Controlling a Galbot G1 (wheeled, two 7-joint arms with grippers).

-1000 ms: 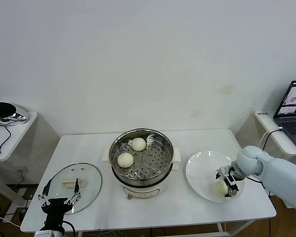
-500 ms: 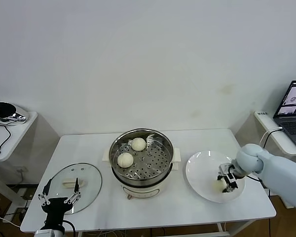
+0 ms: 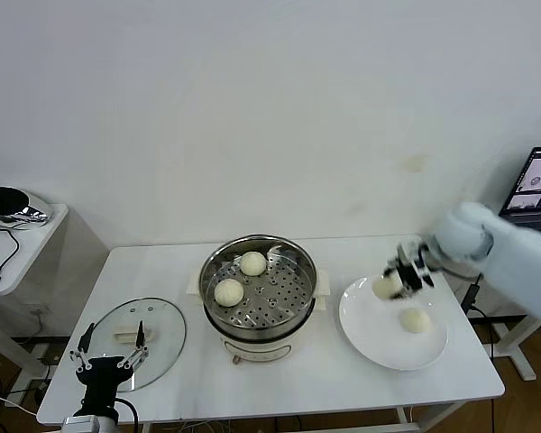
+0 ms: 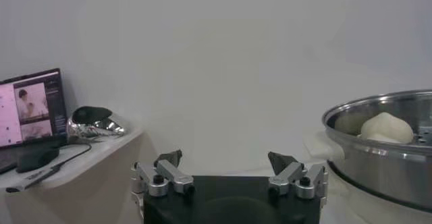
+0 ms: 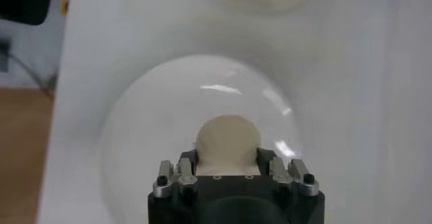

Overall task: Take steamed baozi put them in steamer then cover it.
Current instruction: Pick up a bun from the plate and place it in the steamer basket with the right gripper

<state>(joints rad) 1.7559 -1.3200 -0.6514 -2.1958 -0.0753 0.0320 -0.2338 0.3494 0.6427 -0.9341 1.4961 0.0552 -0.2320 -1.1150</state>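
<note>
Right gripper (image 3: 400, 275): closed on a baozi (image 3: 384, 287), held above the plate (image 3: 370, 329).
Left gripper (image 3: 108, 365): jaws spread, empty, parked near the cover (image 3: 162, 325) on the counter (image 3: 171, 266).
Done: two buns (image 3: 229, 291) in the steamer (image 3: 298, 262).
Left: held bun, plate bun (image 3: 416, 319), then the cover.
Hidden: fingertip contact behind the bun.

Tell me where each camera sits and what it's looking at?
Head view: up on the robot's head, looking down at the table; both arms show.
Left wrist view: on the left arm, facing the wall; left gripper shows, open.
Right wrist view: on the right arm, above the plate; right gripper holds a bun.
Shared: head and left wrist views both show the steamer.
</note>
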